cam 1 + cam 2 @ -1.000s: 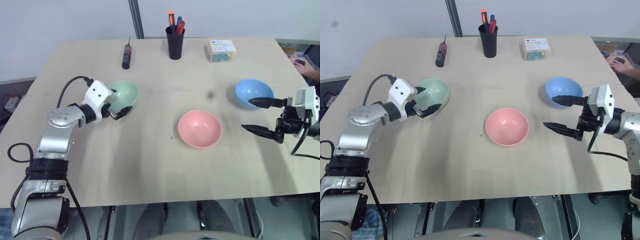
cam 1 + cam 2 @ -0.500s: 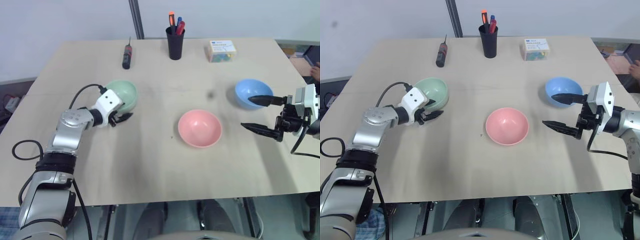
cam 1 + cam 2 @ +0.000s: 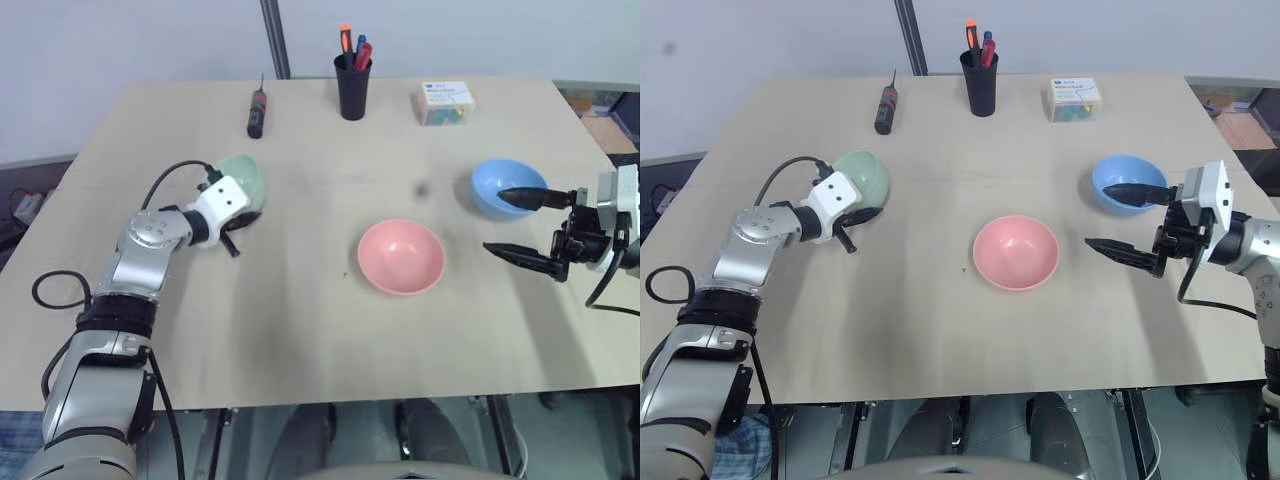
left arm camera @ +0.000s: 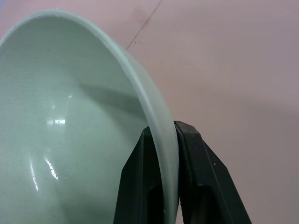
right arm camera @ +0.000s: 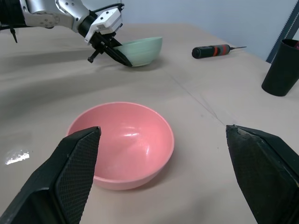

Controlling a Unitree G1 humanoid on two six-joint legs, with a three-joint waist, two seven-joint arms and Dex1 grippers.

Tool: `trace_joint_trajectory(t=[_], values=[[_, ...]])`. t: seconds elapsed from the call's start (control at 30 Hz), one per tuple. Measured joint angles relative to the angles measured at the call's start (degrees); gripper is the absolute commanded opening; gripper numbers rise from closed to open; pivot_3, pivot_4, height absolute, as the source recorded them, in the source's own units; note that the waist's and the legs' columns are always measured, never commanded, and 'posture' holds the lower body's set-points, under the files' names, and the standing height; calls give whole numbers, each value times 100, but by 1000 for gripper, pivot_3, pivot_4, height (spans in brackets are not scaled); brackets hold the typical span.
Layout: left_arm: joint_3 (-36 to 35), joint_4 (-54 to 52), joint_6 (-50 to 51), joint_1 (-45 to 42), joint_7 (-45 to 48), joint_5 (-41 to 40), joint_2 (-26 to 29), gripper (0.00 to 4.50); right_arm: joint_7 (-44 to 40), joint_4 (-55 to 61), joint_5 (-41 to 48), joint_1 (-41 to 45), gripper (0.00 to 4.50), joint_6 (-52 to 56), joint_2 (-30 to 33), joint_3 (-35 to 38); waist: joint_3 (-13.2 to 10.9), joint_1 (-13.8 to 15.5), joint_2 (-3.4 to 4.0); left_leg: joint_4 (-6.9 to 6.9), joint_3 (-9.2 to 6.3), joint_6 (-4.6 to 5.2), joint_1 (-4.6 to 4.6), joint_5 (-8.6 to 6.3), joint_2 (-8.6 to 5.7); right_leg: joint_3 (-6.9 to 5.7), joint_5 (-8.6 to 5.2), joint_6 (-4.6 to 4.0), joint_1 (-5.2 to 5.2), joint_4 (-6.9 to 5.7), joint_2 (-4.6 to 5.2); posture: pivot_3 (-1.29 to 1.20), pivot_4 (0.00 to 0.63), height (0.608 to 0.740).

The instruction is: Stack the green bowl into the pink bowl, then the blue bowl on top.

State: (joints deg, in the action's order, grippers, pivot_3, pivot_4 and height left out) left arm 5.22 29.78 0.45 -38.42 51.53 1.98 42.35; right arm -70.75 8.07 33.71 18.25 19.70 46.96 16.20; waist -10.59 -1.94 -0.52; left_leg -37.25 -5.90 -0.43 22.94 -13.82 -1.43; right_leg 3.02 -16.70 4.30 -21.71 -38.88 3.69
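The smooth pale mint-green plastic bowl (image 3: 244,180) sits tilted at the table's (image 3: 300,330) left; the left gripper (image 4: 164,186), previously open, now clamps its rim. The right gripper (image 3: 522,225) stays spread.

Left gripper (image 4: 170,186) clamped, right gripper (image 3: 525,224) spread.
Left arm reaches forward; right arm hangs level, fingers wide apart.
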Motion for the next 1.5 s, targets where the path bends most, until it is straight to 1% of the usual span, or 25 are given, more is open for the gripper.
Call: trace_joint_trajectory(t=[0.1,0.2,0.23,0.37,0.53,0.63,0.7,0.8,0.87,0.9,0.97,1.03,1.07,1.1,1.13,1.17,1.2,1.3,1.4,1.47,1.5], values=[[118,-1,-63,-151,196,6,-70,54,0,-1,18,0,4500,-1,1,3,-1,4,-2,-6,-3,0,8,0,-1,-3,0,0,-2,1,0,0,150,740],[248,-192,-83,-538,567,-49,-291,54,-46,1,114,-7,4500,2,6,34,-3,18,-4,-12,-13,0,20,0,-3,-13,0,0,-4,2,0,0,150,740],[384,-443,-152,-808,861,-146,-425,54,-118,13,250,-23,4500,11,11,70,-4,33,-5,-18,-23,-1,29,0,-4,-22,0,0,-4,5,0,0,150,740],[825,-1250,-564,-1362,1636,-318,-828,54,-257,85,586,-45,4500,14,7,126,-3,26,-5,-20,-22,-1,34,1,-6,-22,0,1,-5,11,1,0,150,740],[1503,-1746,-866,-1387,2529,-458,-1174,54,-259,88,670,-158,4500,-11,7,247,-4,-56,-4,-17,-12,0,25,1,-1,-11,-1,0,-6,3,-5,0,150,740],[1786,-2191,-883,-1354,3072,-669,-1196,54,-251,88,670,-165,4500,-49,8,248,-4,-54,-3,-17,-8,0,18,1,-1,-7,-1,1,-3,2,-5,0,150,740],[1909,-2422,-881,-1347,3389,-695,-1115,54,-248,90,671,-177,4500,-63,8,262,-4,-51,-3,-17,-8,0,15,1,0,-5,-1,1,-2,1,-6,0,150,740],[2005,-2504,-866,-1331,3593,-671,-1015,54,-242,93,673,-240,4500,-115,8,284,-4,-39,-3,-18,-8,1,14,1,0,-5,-1,1,1,1,-6,0,150,740],[2025,-2565,-851,-1303,3692,-671,-995,897,-234,108,673,-283,4500,-124,8,303,-5,-36,-4,-18,-8,1,15,1,-1,-5,-1,1,1,2,-6,0,150,740],[2029,-2587,-846,-1302,3709,-672,-1002,1042,-229,115,674,-308,4500,-129,8,309,-5,-35,-4,-18,-8,1,15,1,-1,-5,-1,1,1,2,-6,0,150,740],[2029,-2613,-849,-1302,3711,-670,-1011,1800,-225,123,675,-364,4500,-140,8,343,-5,-31,-4,-18,-9,1,15,1,-1,-6,-1,1,1,2,-6,0,150,740],[2026,-2612,-897,-1296,3620,-641,-1056,2744,-215,128,676,-407,4500,-161,8,392,-5,-28,-4,-18,-9,1,15,1,-1,-6,-1,2,1,2,-6,0,150,740],[2021,-2612,-918,-1292,3571,-619,-1071,2958,-210,135,676,-410,4500,-163,8,403,-5,-28,-4,-18,-9,1,14,1,-1,-6,-1,2,1,2,-6,0,150,740],[1990,-2601,-971,-1263,3401,-549,-1136,3508,-196,168,677,-418,4500,-164,9,419,-4,-26,-4,-19,-10,1,13,1,-1,-6,-1,2,2,2,-6,0,150,740],[1958,-2578,-990,-1227,3262,-536,-1199,3931,-188,188,679,-419,4500,-165,9,423,-4,-25,-4,-19,-10,1,12,1,-1,-5,-1,2,3,1,-6,0,150,740],[1922,-2546,-1003,-1168,3057,-536,-1294,4251,-180,204,680,-419,4500,-164,10,429,-5,-27,-4,-19,-10,1,12,1,0,-5,-1,2,3,1,-6,0,150,740],[1862,-2520,-1003,-1117,2896,-540,-1379,4432,-165,205,679,-419,4500,-162,10,430,-5,-28,-4,-19,-10,1,12,1,0,-5,-1,2,3,1,-6,0,150,740],[1547,-2507,-710,-1003,2540,-798,-1497,4432,-78,187,638,-405,4500,-108,47,421,-5,-38,-4,-19,-10,1,10,1,1,-5,-1,2,2,-1,-7,0,150,740],[785,-2580,297,-830,1984,-1512,-1582,4432,120,-132,289,-111,4500,-167,83,220,-5,-65,-4,-19,-12,1,0,1,4,4,-1,2,2,-8,-7,0,150,740],[467,-2672,683,-750,1821,-1837,-1552,4432,194,-316,92,46,4500,-229,82,77,-4,-59,-3,-19,-11,1,0,1,4,2,-1,2,3,-7,-9,0,150,740],[226,-2800,914,-586,1773,-2122,-1521,4432,261,-503,-135,267,4500,-277,92,-105,-3,-69,-1,-18,-11,1,-4,1,6,7,-1,2,2,-8,-8,0,150,740]])
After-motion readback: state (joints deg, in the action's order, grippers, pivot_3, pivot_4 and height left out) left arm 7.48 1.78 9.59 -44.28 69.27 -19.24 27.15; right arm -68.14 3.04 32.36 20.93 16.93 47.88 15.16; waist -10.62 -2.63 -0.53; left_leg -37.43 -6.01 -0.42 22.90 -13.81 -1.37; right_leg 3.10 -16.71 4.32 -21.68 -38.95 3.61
